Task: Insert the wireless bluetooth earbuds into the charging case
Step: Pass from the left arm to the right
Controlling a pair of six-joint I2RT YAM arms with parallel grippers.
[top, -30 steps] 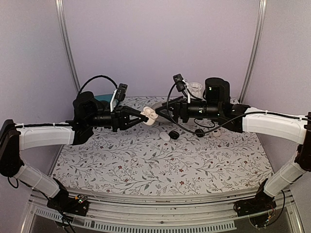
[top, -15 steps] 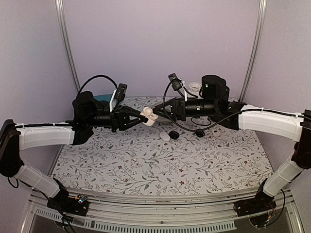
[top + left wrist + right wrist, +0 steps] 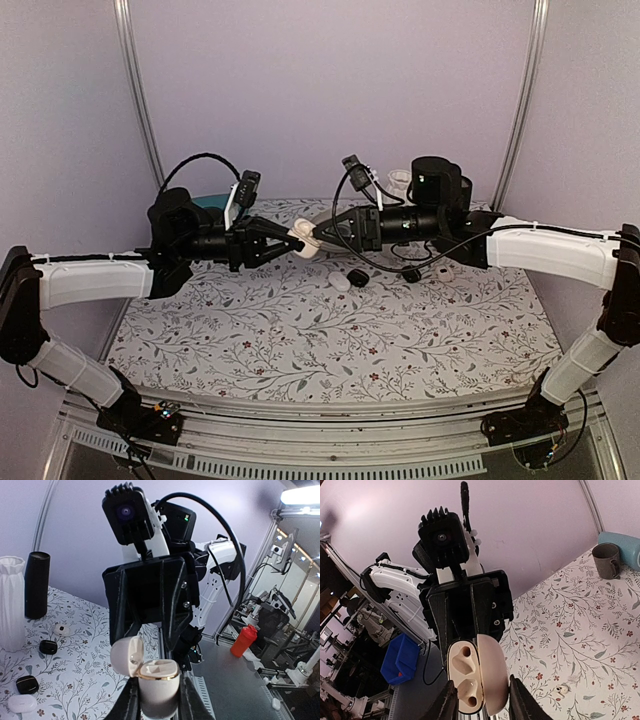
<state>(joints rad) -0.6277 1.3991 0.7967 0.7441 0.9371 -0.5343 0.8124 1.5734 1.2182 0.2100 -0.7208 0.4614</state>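
Observation:
The white charging case [image 3: 158,685] hangs above the table with my left gripper [image 3: 159,702] shut on its body. Its lid [image 3: 126,656] stands open. In the right wrist view both wells of the case [image 3: 468,680] are empty. My right gripper [image 3: 481,696] has come in from the right, one finger beside the case body and the other beside the lid [image 3: 494,672]. Whether those fingers touch is unclear. One small white earbud [image 3: 563,690] lies on the flowered table. From above, the two grippers meet at the case [image 3: 304,245], left gripper [image 3: 292,240] facing right gripper [image 3: 320,232].
A black pod [image 3: 357,277] and a white oval pod [image 3: 340,282] lie on the cloth below the right arm. A white ribbed vase [image 3: 10,602], a black cylinder [image 3: 36,584] and a mug [image 3: 606,560] stand on the table.
My right gripper has moved left up to the case and its jaws have narrowed around the case and lid. The left arm has held still with the case.

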